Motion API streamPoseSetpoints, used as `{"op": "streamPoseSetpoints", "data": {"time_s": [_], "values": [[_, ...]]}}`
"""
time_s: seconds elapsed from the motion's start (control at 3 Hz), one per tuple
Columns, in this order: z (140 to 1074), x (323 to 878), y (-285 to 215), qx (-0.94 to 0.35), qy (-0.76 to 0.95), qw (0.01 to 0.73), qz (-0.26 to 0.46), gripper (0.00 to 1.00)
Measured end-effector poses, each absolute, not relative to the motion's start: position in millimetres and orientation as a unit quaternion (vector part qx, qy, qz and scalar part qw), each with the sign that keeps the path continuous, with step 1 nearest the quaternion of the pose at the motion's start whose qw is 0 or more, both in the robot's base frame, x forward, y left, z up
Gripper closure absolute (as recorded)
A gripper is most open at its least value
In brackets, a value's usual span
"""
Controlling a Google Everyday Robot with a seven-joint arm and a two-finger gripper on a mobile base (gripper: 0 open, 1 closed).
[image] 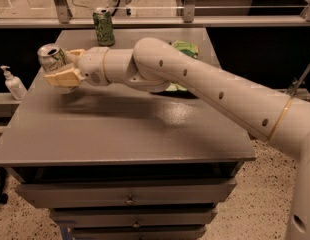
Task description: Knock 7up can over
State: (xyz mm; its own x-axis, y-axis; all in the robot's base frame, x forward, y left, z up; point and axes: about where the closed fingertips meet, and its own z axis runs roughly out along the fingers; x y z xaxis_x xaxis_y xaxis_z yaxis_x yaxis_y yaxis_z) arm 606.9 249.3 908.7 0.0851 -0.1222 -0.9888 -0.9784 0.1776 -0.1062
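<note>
- Two drink cans on grey flat-topped drawer cabinet [145, 129]: silvery-white 7up can with green lettering [51, 58] near the left edge, tilted, silver top leaning up and to the left; darker all-green can [103, 27] upright at the far edge, well apart.
- Cream two-finger gripper [64, 65] right at the 7up can, brought in low and sideways across the tabletop; clamped on the can.
- Low, level reach of the white jointed arm [195, 79] probably chosen for gripping the can's side and lifting.
- Judged mid-lift: leaning, not flat.
- Green crinkled snack bag [186, 48] half hidden behind the arm; white pump bottle [14, 84] off to the left, beyond the top.
</note>
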Motion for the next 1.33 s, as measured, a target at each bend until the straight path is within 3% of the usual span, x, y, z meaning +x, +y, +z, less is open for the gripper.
{"op": "streamPoseSetpoints", "data": {"time_s": [0.67,1.33], "values": [[932.3,589.5,162.6,-0.589,0.573,0.460,0.335,1.00],[924.8,571.5,125.1,-0.701,0.586,0.324,0.245,1.00]]}}
